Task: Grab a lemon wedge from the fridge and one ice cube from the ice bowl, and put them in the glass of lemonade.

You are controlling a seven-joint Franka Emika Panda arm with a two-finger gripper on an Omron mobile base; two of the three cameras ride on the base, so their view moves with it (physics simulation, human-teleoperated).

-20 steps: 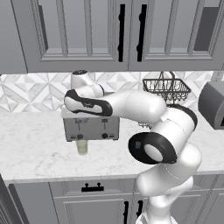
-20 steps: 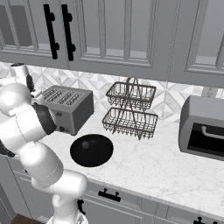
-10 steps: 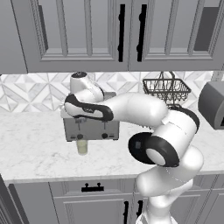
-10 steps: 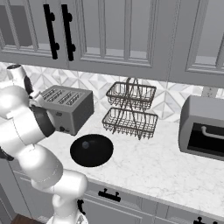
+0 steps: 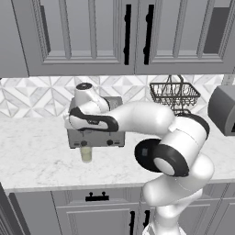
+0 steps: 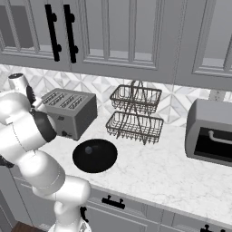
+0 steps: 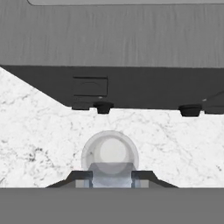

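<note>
Cube poised over the glass
The gripper (image 7: 111, 176) hung directly above the glass (image 5: 86, 153) by the toaster (image 5: 95, 133), jaws partly closed on a pale ice cube (image 7: 111, 175), lined up so it could drop straight in.

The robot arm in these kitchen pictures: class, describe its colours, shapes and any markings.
The arm is glossy white, built of rounded tubular segments with bulging joints. Black rings and bands mark the joints, and one black disc caps the elbow. The gripper has two small dark finger tips. No cables or lettering can be made out.
</note>
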